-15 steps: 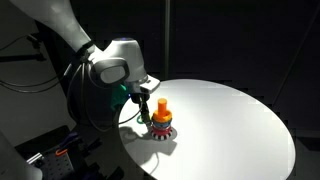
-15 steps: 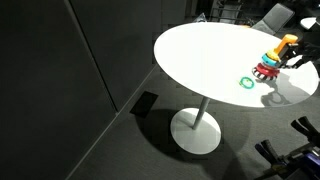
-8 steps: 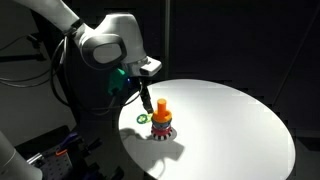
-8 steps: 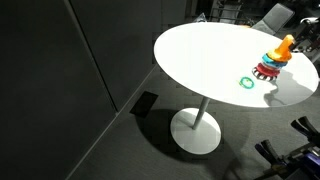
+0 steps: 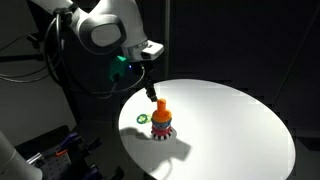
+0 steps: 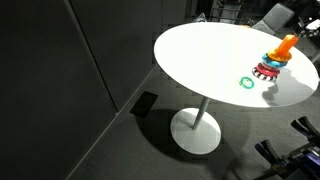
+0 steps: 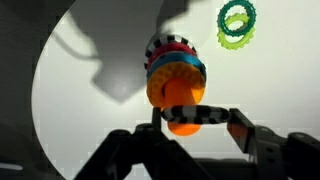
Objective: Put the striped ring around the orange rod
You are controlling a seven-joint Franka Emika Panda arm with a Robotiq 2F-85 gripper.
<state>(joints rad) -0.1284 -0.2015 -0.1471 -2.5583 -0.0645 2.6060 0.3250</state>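
My gripper [image 7: 198, 118] is shut on the striped ring [image 7: 185, 116], a flat black-and-white ring held edge-on between the fingers. It hangs above the orange rod [image 7: 176, 92], whose rounded top shows just behind the ring in the wrist view. Stacked coloured rings [image 7: 176, 66] sit round the rod's lower part. In an exterior view my gripper [image 5: 150, 93] is a little above and to the left of the orange rod [image 5: 161, 107]. The rod [image 6: 286, 45] also shows at the table's far right in an exterior view; the gripper is at the right edge there.
A toothed green ring [image 5: 142, 118] lies flat on the round white table [image 5: 230, 125] beside the peg; it also shows in the wrist view [image 7: 236, 22] and an exterior view [image 6: 247, 82]. The table edge [image 5: 128, 140] is close to the peg. The surroundings are dark.
My gripper has risen from beside the peg's ring stack to above the rod's top, with the arm lifting up and back. The green ring and the peg have not moved.
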